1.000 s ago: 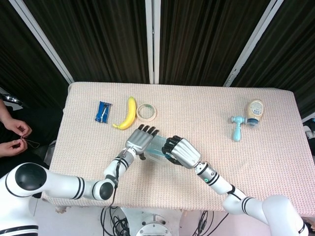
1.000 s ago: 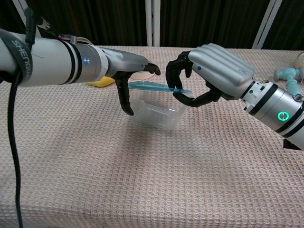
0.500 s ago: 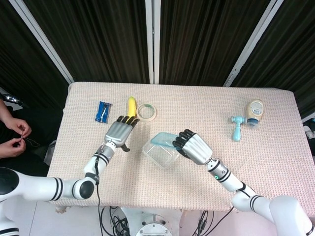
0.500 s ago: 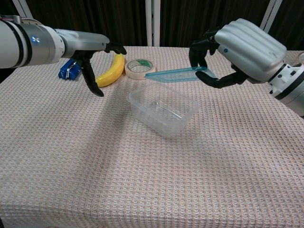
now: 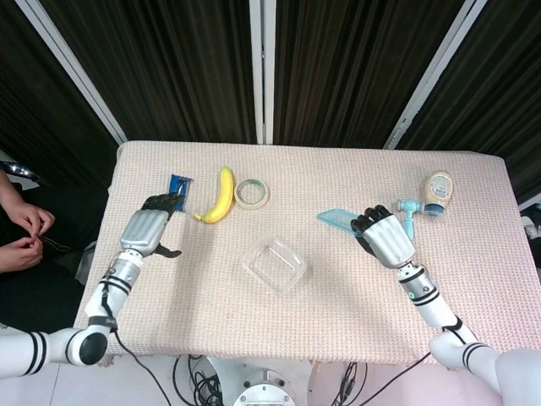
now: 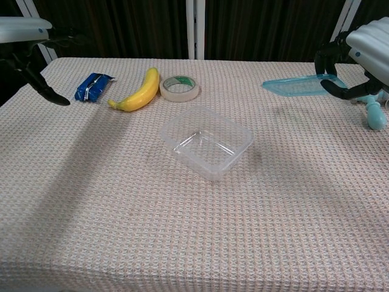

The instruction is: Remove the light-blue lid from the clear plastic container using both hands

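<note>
The clear plastic container (image 5: 275,265) (image 6: 206,140) stands uncovered in the middle of the table. My right hand (image 5: 386,237) (image 6: 363,52) holds the light-blue lid (image 5: 336,220) (image 6: 296,85) by its edge, lifted above the table to the right of the container. My left hand (image 5: 147,228) (image 6: 30,45) hovers at the far left, near the blue packet, fingers spread and empty.
A blue packet (image 5: 177,190) (image 6: 92,86), a banana (image 5: 218,195) (image 6: 137,91) and a roll of tape (image 5: 252,193) (image 6: 179,87) lie behind the container. A light-blue handled tool (image 5: 410,210) and a beige bottle (image 5: 438,188) lie at the right. A person's hands (image 5: 25,233) show at the left edge.
My right hand has carried the lid off the container and away to the right. My left hand has let go and drawn back to the far left.
</note>
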